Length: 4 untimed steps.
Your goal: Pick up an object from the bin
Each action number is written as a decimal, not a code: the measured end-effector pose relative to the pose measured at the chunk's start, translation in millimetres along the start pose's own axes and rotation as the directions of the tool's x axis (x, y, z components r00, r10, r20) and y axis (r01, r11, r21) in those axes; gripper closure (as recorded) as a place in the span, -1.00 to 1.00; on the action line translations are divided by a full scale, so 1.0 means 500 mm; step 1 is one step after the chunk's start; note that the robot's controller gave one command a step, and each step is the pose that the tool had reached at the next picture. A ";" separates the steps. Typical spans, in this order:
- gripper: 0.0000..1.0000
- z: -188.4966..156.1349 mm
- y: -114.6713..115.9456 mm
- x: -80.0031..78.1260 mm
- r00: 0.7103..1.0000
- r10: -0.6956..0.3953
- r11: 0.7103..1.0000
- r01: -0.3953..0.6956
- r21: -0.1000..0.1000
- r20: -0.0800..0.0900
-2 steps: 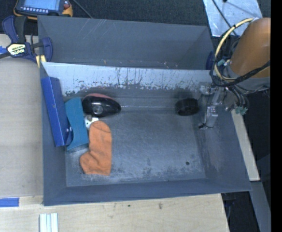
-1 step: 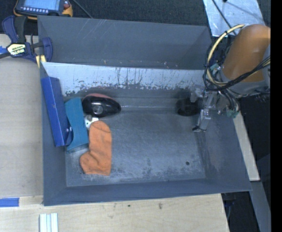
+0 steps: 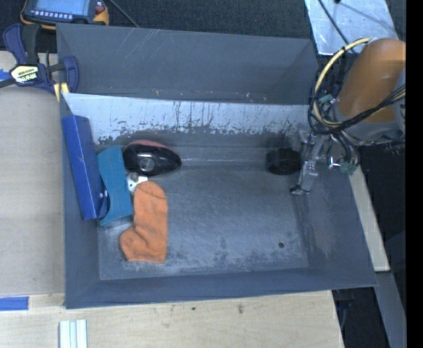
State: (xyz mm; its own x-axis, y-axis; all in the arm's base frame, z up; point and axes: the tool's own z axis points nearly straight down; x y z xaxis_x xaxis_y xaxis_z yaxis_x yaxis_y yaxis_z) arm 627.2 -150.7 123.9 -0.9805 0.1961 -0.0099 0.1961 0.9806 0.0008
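My gripper (image 3: 303, 178) hangs at the bin's right side, close to the right wall and low over the floor. Just to its left, against the back wall, lies a small black roundish thing (image 3: 281, 162), beside the gripper and not held by it. The other loose things lie far to the left: a black rounded thing with a pink top (image 3: 151, 159) and an orange cloth (image 3: 148, 223).
A teal block (image 3: 116, 185) lies by the orange cloth, with a small white piece (image 3: 133, 183) between them. A long flat blue thing (image 3: 80, 167) leans on the left wall. The arm with its orange cover and cables reaches in over the right rim.
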 end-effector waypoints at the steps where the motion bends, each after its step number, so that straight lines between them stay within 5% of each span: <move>1: -1.00 0.098 -0.003 0.001 0.973 0.229 0.973 -0.229 0.000 -0.025; 2: 1.00 0.107 0.001 0.002 0.993 0.120 0.993 -0.120 0.002 -0.009; 4: 1.00 0.105 0.001 0.002 0.993 0.120 0.993 -0.120 0.002 -0.009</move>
State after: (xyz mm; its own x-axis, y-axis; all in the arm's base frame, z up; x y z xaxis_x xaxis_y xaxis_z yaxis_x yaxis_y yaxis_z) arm 626.7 -150.0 71.4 -0.9501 0.3120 -0.0011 0.3120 0.9501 -0.0004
